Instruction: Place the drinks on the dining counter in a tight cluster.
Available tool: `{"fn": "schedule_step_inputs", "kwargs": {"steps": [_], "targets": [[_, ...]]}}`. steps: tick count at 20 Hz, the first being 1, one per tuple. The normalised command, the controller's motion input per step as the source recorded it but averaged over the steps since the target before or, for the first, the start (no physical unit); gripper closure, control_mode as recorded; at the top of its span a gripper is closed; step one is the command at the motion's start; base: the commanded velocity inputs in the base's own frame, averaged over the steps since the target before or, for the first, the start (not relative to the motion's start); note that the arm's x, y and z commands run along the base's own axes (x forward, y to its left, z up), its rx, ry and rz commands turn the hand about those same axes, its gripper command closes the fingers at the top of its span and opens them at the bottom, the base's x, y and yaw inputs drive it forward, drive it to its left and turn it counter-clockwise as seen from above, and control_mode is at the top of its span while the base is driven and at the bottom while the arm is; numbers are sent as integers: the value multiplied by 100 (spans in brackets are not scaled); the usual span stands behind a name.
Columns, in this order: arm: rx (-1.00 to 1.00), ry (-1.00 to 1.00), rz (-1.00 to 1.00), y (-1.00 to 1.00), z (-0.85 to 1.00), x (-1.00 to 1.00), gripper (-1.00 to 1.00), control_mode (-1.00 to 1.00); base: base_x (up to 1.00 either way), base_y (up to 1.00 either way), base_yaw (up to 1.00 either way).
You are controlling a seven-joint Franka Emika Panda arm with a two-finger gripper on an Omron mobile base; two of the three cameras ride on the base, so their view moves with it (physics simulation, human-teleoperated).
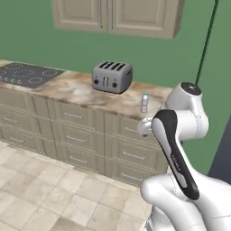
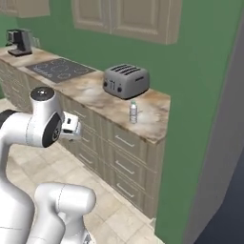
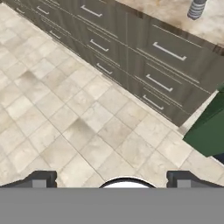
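My gripper [image 3: 112, 178] spread wide, holding nothing, aimed at floor tiles. Small clear water bottle [image 2: 133, 112] upright on marbled counter [image 2: 151, 121], just in front of silver toaster [image 2: 127, 80]. Best approach: raise hand, come level, straddle bottle mid-body, avoid toaster.
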Motion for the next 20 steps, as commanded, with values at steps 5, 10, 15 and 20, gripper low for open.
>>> {"fn": "schedule_step_inputs", "kwargs": {"steps": [5, 10, 15, 20], "targets": [[0, 0, 0, 0, 0, 0, -100, 100, 90, 42, -68], [0, 0, 0, 0, 0, 0, -100, 100, 48, 8, -72], [0, 0, 0, 0, 0, 0, -100, 100, 9, 19, -56], [0, 0, 0, 0, 0, 0, -100, 100, 9, 72, -14]]}}
